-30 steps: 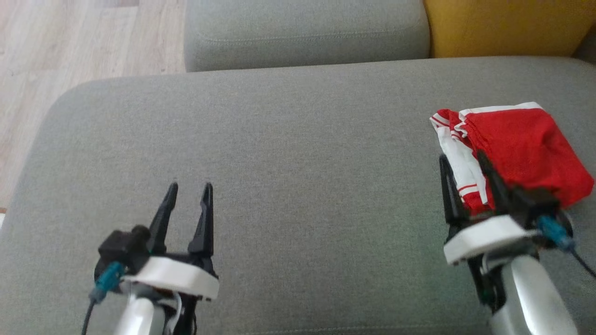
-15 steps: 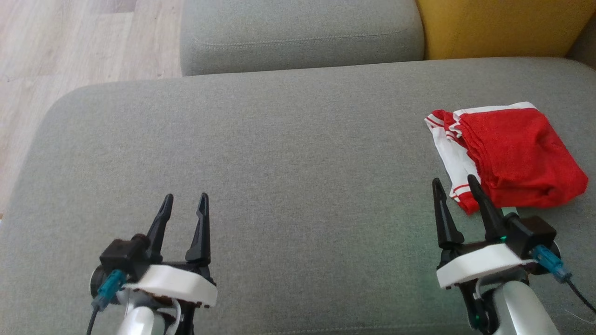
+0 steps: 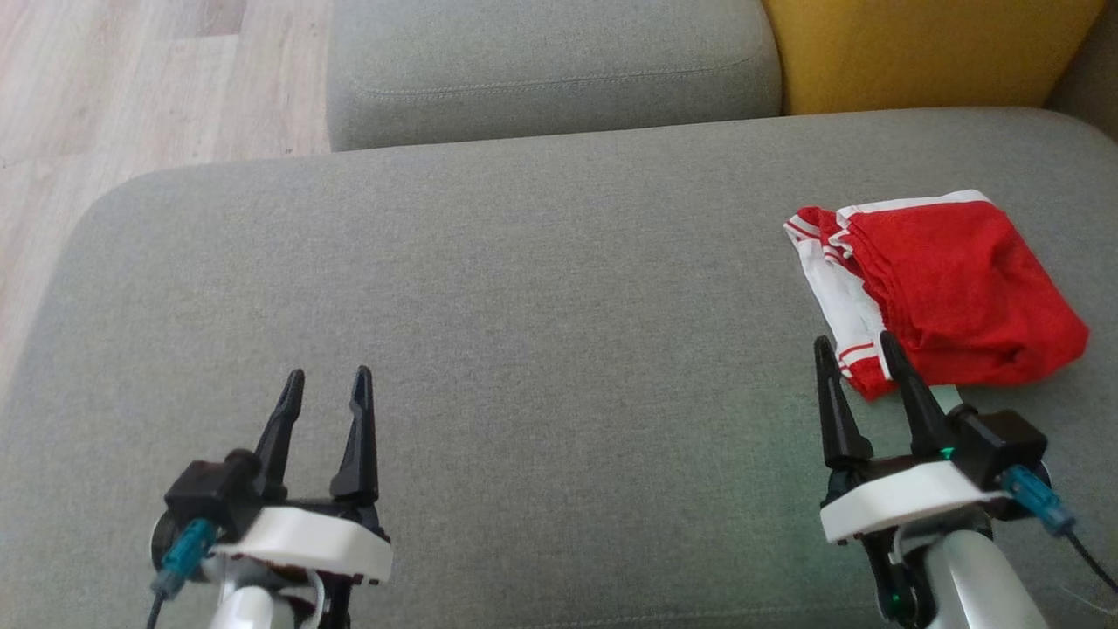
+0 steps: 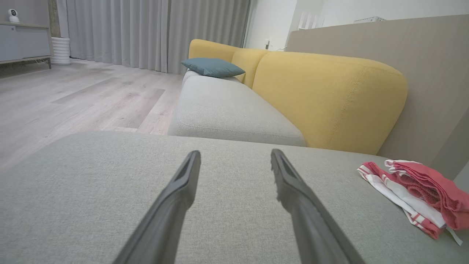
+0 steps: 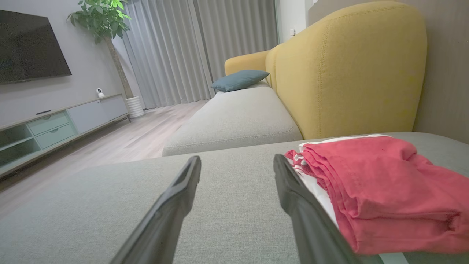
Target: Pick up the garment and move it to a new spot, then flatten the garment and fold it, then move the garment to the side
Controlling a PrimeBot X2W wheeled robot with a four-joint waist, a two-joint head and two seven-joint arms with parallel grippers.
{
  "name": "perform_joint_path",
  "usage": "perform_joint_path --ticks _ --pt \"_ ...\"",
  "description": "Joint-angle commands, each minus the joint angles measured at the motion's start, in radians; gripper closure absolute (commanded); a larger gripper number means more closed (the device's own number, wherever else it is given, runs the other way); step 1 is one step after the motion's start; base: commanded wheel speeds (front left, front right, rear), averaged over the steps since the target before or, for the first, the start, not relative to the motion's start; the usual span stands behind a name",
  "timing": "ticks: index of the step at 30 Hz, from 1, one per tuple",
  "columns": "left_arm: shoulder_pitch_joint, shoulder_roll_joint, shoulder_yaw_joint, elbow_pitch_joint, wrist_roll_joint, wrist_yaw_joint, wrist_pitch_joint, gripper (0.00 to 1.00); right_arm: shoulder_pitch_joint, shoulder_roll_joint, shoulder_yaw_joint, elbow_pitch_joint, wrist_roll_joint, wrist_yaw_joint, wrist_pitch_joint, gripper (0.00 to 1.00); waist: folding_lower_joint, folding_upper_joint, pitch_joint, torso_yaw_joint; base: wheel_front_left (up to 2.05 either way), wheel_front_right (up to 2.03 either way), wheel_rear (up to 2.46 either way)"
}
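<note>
Jaws of both grippers stand spread and hold nothing. The left gripper is over the near left part of the grey seat cushion, and the right gripper is near its right edge.

Garment: red with white striped trim, folded into a compact stack. It lies flat on the cushion close to the right edge, toward the far side. Its near left corner sits just beside the right gripper's tips; whether the two touch cannot be told. The left gripper is well apart from it.

Surroundings: beyond the cushion's far edge lies a second grey seat. To the right of that seat a yellow backrest rises behind the garment. Pale wooden floor shows past the far left corner.

Left wrist view: adds a blue pillow at the far end of the second seat, grey curtains across the room, and a beige wall panel behind the garment.

Right wrist view: adds a dark television on the wall, a potted plant beside the curtains, and a low cabinet under the television. It also shows the garment's stacked layers side-on along its left edge.
</note>
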Motion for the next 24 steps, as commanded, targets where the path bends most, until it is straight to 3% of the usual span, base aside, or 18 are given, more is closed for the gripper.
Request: perform_joint_path --ticks 1,11,12,24 --pt "-0.029 0.008 0.035 -0.042 0.009 0.001 -0.006 0.00 -0.037 -0.001 0.023 -0.028 0.007 -0.001 -0.016 0.00 0.0000 0.0000 -0.001 -0.002 0.00 0.00 0.00" --pt "-0.023 0.008 0.043 -0.057 -0.004 0.005 -0.006 0.00 -0.037 -0.001 0.026 -0.021 0.009 -0.001 -0.018 0.00 0.0000 0.0000 0.000 -0.008 0.00 0.00 0.00" --pt "0.011 0.000 0.003 -0.024 -0.002 0.002 0.000 1.00 0.000 0.000 0.001 0.006 0.006 0.000 -0.007 1.00 0.0000 0.0000 0.000 -0.008 0.00 0.00 0.00" --pt "0.019 -0.003 0.016 0.032 -0.096 -0.003 0.024 1.00 0.019 0.000 -0.008 0.046 0.104 0.000 0.015 1.00 0.0000 0.0000 0.002 -0.006 0.00 0.00 0.00"
